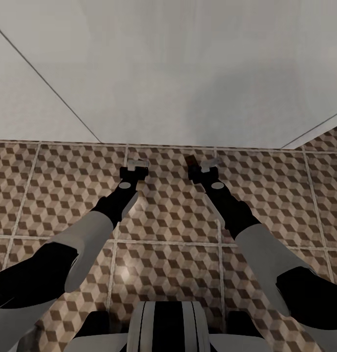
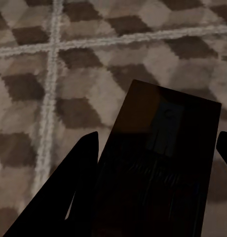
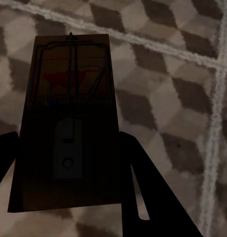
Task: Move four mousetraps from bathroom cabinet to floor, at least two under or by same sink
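Fingers of each gripper, left (image 1: 136, 165) and right (image 1: 203, 165), clamped around a mousetrap (image 2: 160, 163) (image 3: 69, 123) above patterned bathroom floor (image 1: 168, 215); no legible writing.

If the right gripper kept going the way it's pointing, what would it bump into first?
Probably the bathroom floor: the right gripper, holding a mousetrap, points down at the tiles. How far off is unclear.

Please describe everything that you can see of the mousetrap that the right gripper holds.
The flat rectangular brown wooden mousetrap is clamped between the two dark fingers of the right gripper, which grip its long edges. Its top face carries dark wire parts, a red spot near the far end and a pale metal plate nearer the gripper. It hangs above the cube-patterned tiled bathroom floor, apparently not touching it. In the head view, its reddish end sticks out ahead of the fingers.
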`<state>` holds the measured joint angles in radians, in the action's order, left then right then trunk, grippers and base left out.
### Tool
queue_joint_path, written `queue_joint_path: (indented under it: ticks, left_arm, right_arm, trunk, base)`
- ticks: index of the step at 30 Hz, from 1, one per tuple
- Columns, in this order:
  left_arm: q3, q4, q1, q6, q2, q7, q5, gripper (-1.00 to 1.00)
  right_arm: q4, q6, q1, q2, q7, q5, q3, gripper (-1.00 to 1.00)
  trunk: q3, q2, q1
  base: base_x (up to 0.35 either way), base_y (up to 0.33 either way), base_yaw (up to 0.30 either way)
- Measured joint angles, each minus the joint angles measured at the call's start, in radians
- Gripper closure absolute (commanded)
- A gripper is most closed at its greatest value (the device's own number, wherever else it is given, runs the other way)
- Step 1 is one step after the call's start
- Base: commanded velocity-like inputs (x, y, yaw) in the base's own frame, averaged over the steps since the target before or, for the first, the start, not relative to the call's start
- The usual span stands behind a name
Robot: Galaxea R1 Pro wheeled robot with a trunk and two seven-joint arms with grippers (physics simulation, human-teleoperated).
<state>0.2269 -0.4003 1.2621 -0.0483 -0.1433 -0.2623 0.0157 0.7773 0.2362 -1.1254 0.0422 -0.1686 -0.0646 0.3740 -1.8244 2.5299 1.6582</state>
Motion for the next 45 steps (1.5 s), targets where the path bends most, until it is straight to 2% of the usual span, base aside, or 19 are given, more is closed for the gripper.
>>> queue_joint_path:
  ticks: [10,30,45]
  left_arm:
    - [0.0,-0.001,-0.006,0.0,0.0,-0.002,0.0,1.0]
    - [0.001,-0.043,-0.04,-0.032,0.0,0.0,0.0,1.0]
    - [0.001,-0.043,-0.058,-0.035,0.0,0.004,0.0,1.0]
  right_arm:
    - [-0.021,-0.002,0.0,0.001,0.0,0.001,0.0,1.0]
    - [-0.083,-0.14,0.0,0.006,-0.002,0.001,0.0,1.0]
    - [-0.092,-0.174,0.0,0.007,0.0,0.0,0.0,1.0]
  trunk:
    - [0.0,0.0,0.0]
    - [0.0,0.0,0.0]
    - [0.0,0.0,0.0]
  base:
    - [0.0,0.0,0.0]
    - [0.0,0.0,0.0]
    - [0.0,0.0,0.0]
